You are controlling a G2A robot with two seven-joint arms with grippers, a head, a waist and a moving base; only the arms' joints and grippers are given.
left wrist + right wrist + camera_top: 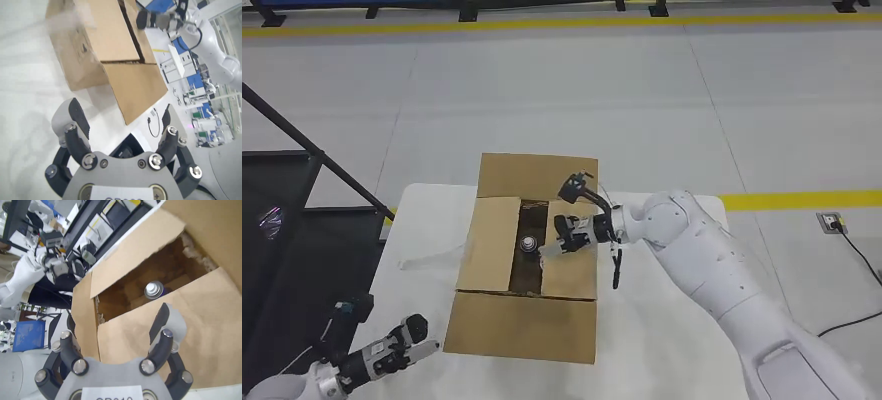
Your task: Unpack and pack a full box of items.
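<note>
From above: brown cardboard box (pixel 522 322) on white-covered counter (pixel 667 335), inner flaps half folded over an upright silver-capped spray can (pixel 528 243) inside. Right gripper (pixel 560 243) just above the box's right-hand flap.

Left wrist: left gripper (pixel 121 106) low over the counter near a box corner, jaws wide, holding nothing.

Right wrist: jaws wide and empty over the flap edge, can beyond them. Probably best to leave that flap folded in, then fold the outer flaps in and close the box over the can.

The box (pixel 522 325) was matt brown cardboard, rough at its torn edges. The can (pixel 154 290) had a glossy metal top; the bench (pixel 662 340) looked matt white.
</note>
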